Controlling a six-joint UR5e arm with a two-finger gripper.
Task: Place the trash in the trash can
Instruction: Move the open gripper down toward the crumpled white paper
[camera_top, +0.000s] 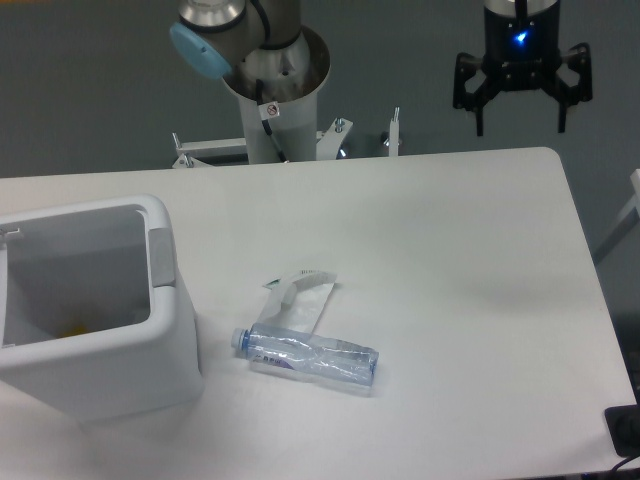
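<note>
white table (450, 260) holds bottle (310, 357) touching, seemingly overlapping, wrapper (300, 297); gripper (520, 125) jaws spread, empty.

White table (450, 260), bin (90, 310) at left, crushed bottle (310, 358) touching wrapper (300, 298), pincer (520, 125) spread above.

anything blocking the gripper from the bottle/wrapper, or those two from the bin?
Nothing visible. The gripper hangs open, high over the table's far right edge. The table between it and the bottle and wrapper is bare. The trash can sits just left of both, its top open.
</note>
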